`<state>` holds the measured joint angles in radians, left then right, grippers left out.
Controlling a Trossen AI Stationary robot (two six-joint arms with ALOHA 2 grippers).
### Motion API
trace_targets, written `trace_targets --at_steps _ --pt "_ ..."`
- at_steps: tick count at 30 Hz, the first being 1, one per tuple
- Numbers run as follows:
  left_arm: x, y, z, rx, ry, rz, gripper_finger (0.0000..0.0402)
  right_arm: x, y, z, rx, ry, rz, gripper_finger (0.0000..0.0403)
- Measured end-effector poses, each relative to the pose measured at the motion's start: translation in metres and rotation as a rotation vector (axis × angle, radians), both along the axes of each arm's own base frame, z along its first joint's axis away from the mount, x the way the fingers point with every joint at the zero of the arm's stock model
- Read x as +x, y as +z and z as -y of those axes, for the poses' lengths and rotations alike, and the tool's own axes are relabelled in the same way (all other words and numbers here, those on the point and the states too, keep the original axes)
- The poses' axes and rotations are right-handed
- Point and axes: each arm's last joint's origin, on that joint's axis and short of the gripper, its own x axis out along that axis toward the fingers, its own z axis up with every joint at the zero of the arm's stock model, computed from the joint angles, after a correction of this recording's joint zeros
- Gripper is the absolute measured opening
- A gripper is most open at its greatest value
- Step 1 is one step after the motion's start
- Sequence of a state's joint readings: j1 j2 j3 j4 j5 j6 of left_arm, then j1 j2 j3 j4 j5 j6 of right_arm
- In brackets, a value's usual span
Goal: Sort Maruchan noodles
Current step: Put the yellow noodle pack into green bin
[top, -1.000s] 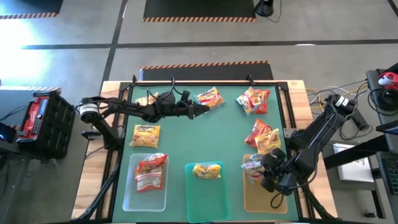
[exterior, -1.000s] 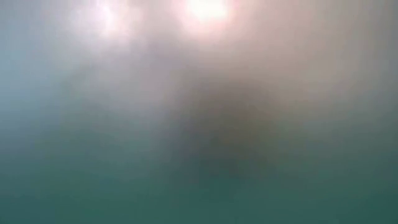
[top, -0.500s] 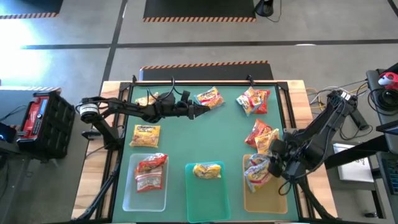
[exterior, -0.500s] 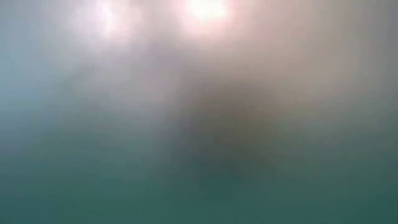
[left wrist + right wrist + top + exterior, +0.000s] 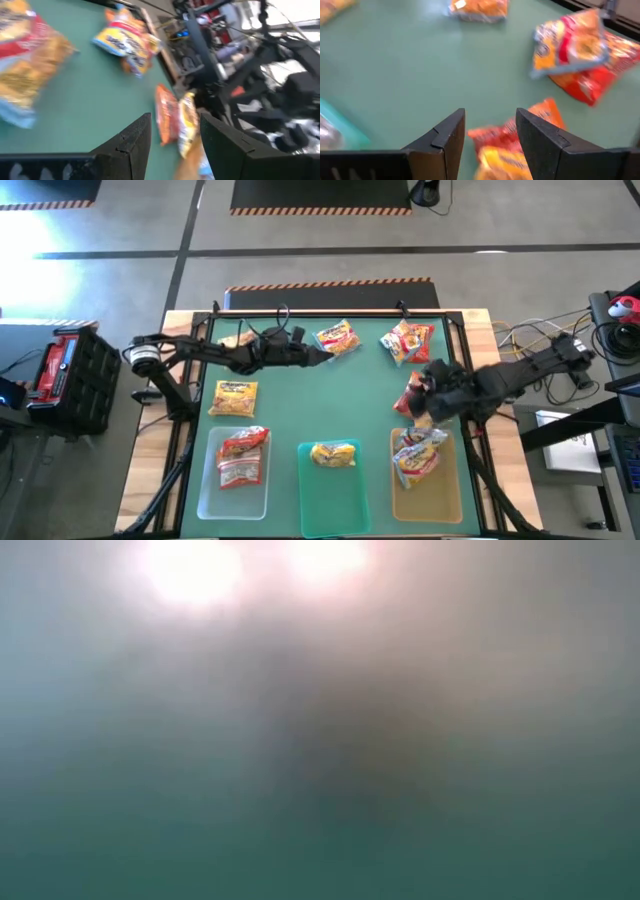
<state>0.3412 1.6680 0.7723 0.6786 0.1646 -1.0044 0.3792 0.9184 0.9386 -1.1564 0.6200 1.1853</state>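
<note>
Maruchan noodle packets lie flat on the green mat. One [image 5: 337, 338] is at the far middle, a red-yellow pile [image 5: 407, 340] at the far right, and a yellow one [image 5: 233, 397] at the left. A red-orange pair [image 5: 408, 396] lies at mid right. My left gripper [image 5: 322, 356] stands open and empty beside the far-middle packet; its open fingers also frame the red-orange pair in its wrist view. My right gripper [image 5: 422, 388] hovers open above the red-orange pair [image 5: 547, 112]. The low view shows only blur.
Three trays line the near edge. The clear tray [image 5: 205, 495] holds two red packets, the teal tray [image 5: 333, 500] a yellow one, and the amber tray [image 5: 430, 500] a packet [image 5: 415, 455]. Another packet [image 5: 237, 338] lies at the far left. Bare mat [image 5: 330, 400] lies in the middle.
My right gripper has risen from over the amber tray and swung toward the far edge, to above the red-orange pair. The packet that was beside it now lies in the amber tray.
</note>
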Motion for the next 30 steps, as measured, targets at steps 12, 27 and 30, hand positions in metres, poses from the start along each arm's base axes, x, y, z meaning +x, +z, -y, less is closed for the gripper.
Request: trace_targets --at_steps 12,27,30 --pt "-0.003 0.000 -0.005 -0.020 -0.179 0.007 0.0151 0.050 -0.008 0.060 0.214 0.133 0.002 0.0164" --pt "-0.002 -0.004 0.005 -0.024 -0.315 -0.016 0.0151 0.008 -0.031 0.060 0.638 0.115 -0.497 0.0164" --pt "-0.002 -0.003 0.005 -0.023 -0.315 -0.016 0.0151 0.009 -0.041 0.059 0.694 0.131 -0.547 0.0164"
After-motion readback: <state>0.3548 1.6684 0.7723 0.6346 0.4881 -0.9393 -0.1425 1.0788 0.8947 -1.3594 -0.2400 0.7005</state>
